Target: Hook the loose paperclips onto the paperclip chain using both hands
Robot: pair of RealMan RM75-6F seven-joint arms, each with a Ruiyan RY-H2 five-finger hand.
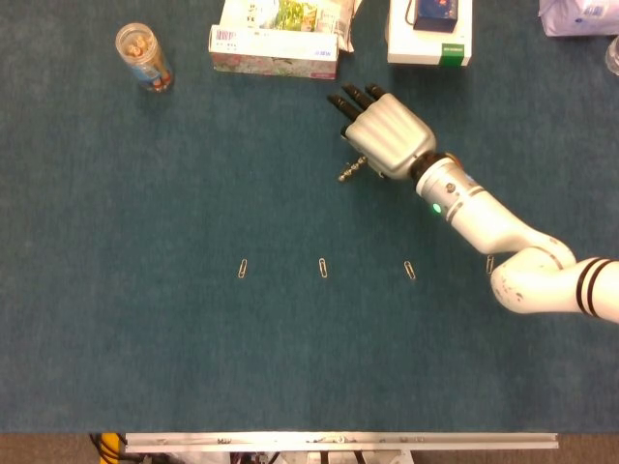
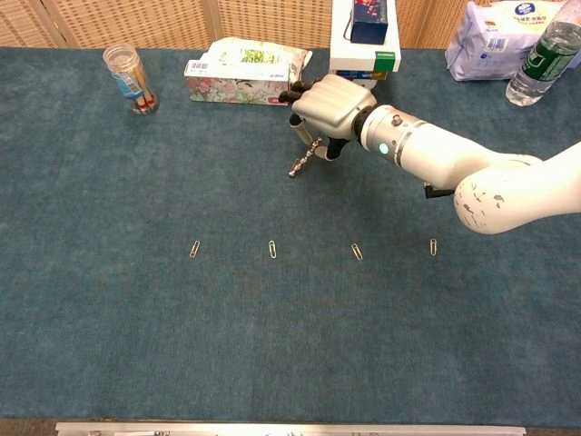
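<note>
My right hand point(image 1: 387, 135) point(image 2: 329, 107) hovers over the blue cloth at the back centre, palm down, fingers curled. It holds the short paperclip chain point(image 1: 350, 172) point(image 2: 304, 162), which hangs from under the thumb side; the chain's upper end shows between the thumb and finger. Several loose paperclips lie in a row nearer the front: one at the left point(image 1: 244, 269) point(image 2: 195, 248), one in the middle point(image 1: 323, 268) point(image 2: 272, 248), one further right point(image 1: 410, 270) point(image 2: 357, 252), and one by the forearm point(image 1: 489, 263) point(image 2: 433, 246). My left hand shows in neither view.
Along the back edge stand a clear jar point(image 1: 143, 56), a flowered tissue box point(image 1: 276, 48), a white box with a green stripe point(image 1: 430, 39), a white bag point(image 2: 495, 36) and a water bottle point(image 2: 545, 54). A metal rail point(image 1: 338, 441) marks the front edge.
</note>
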